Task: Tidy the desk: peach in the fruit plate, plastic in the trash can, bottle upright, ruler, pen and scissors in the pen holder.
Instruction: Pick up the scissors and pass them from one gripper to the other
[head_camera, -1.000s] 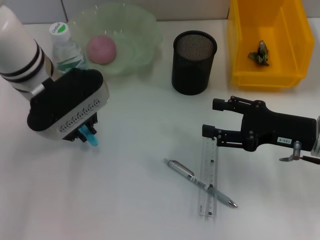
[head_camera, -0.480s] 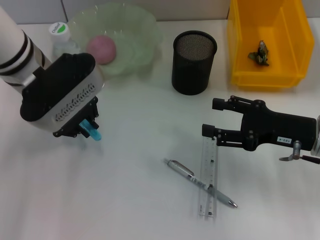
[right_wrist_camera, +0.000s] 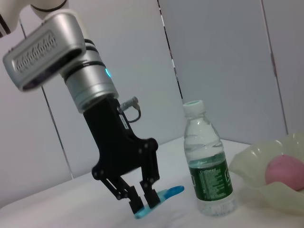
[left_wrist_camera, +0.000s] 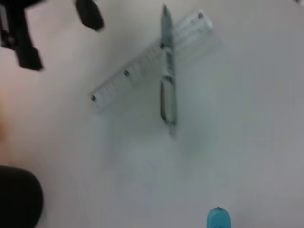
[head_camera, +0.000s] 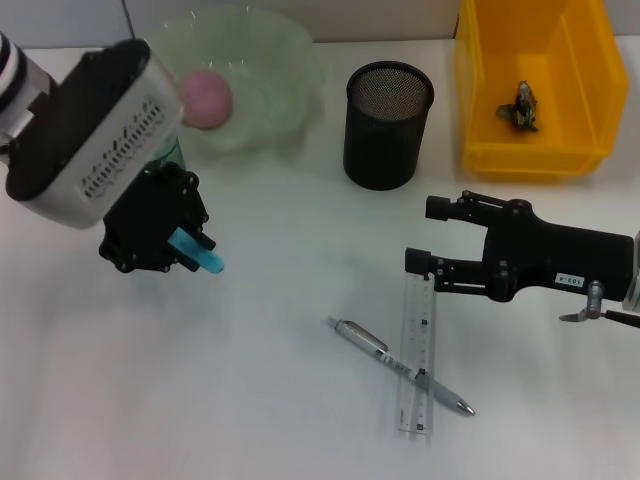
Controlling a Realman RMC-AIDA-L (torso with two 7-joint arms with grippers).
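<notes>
My left gripper (head_camera: 187, 255) is shut on a light-blue thing (head_camera: 197, 251), apparently the scissors, and holds it above the table's left part; the right wrist view shows the grip (right_wrist_camera: 142, 204). A pen (head_camera: 400, 367) lies across a clear ruler (head_camera: 417, 365) at front centre, both also in the left wrist view. My right gripper (head_camera: 424, 236) is open and empty just behind the ruler. The black mesh pen holder (head_camera: 388, 125) stands at back centre. The pink peach (head_camera: 205, 98) lies in the green plate (head_camera: 270, 70). The bottle (right_wrist_camera: 209, 166) stands upright.
A yellow bin (head_camera: 480, 90) at the back right holds a crumpled piece of plastic (head_camera: 521, 105). In the head view my left arm hides most of the bottle. The pen holder's edge (left_wrist_camera: 19, 199) shows in the left wrist view.
My left arm has risen and swung right and toward the table's middle, carrying the blue thing with it, and now covers the bottle. The right arm has not moved.
</notes>
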